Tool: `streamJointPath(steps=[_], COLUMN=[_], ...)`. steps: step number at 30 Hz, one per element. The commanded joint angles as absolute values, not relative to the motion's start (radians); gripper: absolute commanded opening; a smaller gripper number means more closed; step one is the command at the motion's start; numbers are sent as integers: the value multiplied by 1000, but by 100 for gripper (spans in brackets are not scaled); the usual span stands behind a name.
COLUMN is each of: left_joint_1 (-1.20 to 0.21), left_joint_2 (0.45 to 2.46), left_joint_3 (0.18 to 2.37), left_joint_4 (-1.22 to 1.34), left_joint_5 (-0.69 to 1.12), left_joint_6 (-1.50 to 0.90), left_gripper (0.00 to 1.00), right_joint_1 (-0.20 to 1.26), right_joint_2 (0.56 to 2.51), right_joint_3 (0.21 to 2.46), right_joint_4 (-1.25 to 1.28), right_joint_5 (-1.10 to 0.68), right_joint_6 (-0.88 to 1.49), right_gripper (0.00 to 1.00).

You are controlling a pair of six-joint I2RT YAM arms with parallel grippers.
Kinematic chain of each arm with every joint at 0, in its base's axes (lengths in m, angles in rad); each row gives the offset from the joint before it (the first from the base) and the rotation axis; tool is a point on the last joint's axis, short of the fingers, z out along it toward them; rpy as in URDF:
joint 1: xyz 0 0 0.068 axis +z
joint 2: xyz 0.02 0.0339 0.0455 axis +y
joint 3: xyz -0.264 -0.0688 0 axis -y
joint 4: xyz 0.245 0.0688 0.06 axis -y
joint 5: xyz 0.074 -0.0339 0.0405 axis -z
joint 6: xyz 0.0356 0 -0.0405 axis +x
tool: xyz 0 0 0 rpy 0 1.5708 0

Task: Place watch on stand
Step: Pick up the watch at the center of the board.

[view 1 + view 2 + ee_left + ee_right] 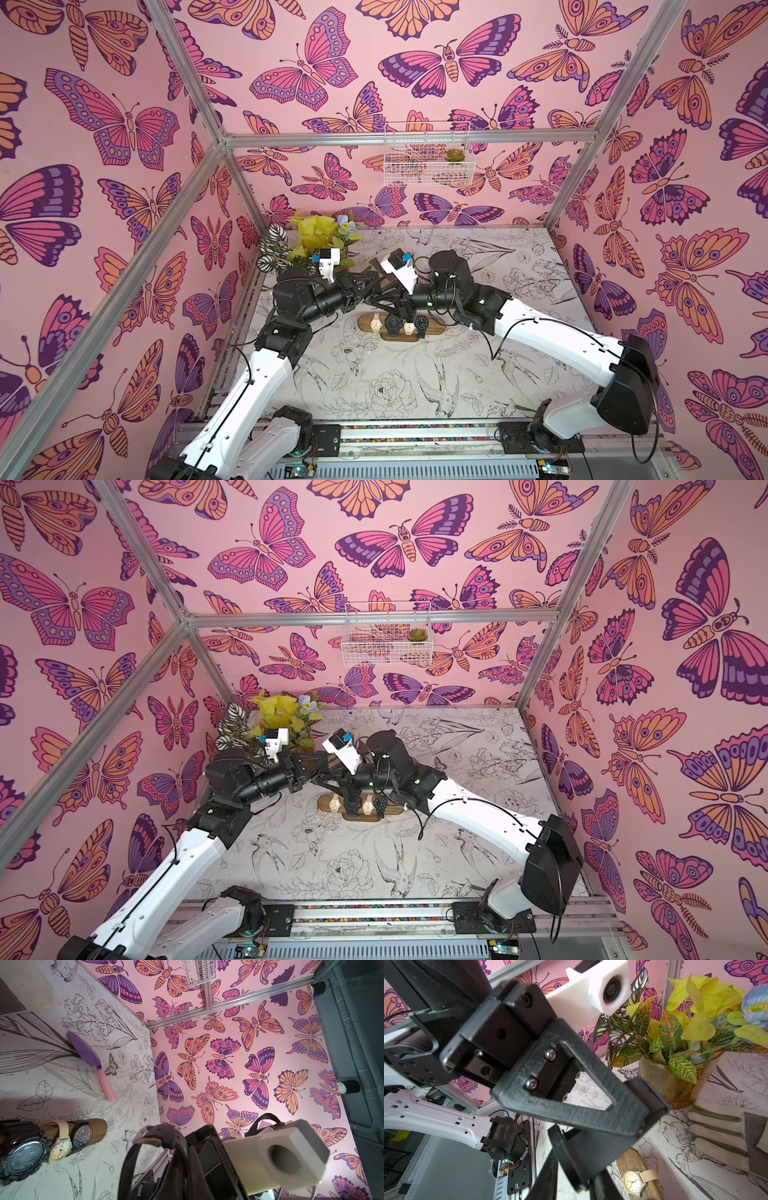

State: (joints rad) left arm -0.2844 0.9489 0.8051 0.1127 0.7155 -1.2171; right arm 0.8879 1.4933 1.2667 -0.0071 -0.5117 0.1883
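Watch on a dark buckled strap (pixel 158 1140) hangs clear of the surface, its looped band pinched between my left fingers (pixel 612 1118), which are pressed tight on it. Its face is hidden from me. My right fingers (pixel 564 1157) reach in from the opposite side, their tips close up against the left ones and the strap. They are partly spread, not nipping the band.

Below the spot where both sets of fingers meet, a little nearer my bases, the long brown wooden stand with rounded ends (pixel 435 328) lies on the flower-printed surface (pixel 374 374). Four others already ring its bar: a cream watch (pixel 376 322), a chunky black sports watch (pixel 392 323), a second cream watch (pixel 409 328) and a slim black-dialled watch (pixel 422 322). The one I hold is apart from the stand. Farther out from my left fingers than the stand, a purple trowel with a pink handle (pixel 91 1059) lies flat.
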Motion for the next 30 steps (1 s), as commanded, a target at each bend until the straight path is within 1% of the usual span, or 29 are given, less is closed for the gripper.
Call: streamJointPath(steps=[1,5,7,11,15,20,23,26,30], left_joint_1=[-272,-265,-260,-256,-253,-247,-242,-231,-222], left_joint_2=[940,935,934,933,924,906,895,886,880], left_joint_3=[781,774,768,765,748,722,706,695,687], left_joint_4=[156,168,190,207,238,261,279,288,299], left_joint_5=[732,737,742,745,740,731,728,729,729], left_joint_6=[-1225,-1232,-1244,-1252,-1265,-1277,-1285,-1292,-1298], left_gripper=[0,0,0,0,0,0,0,0,0], right_joint_1=[893,882,874,861,850,839,832,816,796], right_joint_2=[1500,1514,1523,1539,1559,1565,1565,1566,1565], right_joint_3=[1279,1291,1292,1283,1260,1234,1219,1195,1163], right_joint_4=[28,23,35,94,214,329,378,447,541], right_joint_5=[-581,-639,-705,-776,-831,-855,-866,-883,-893], right_joint_6=[220,251,282,357,471,559,598,654,729], right_gripper=[22,20,21,28,35,38,38,34,32])
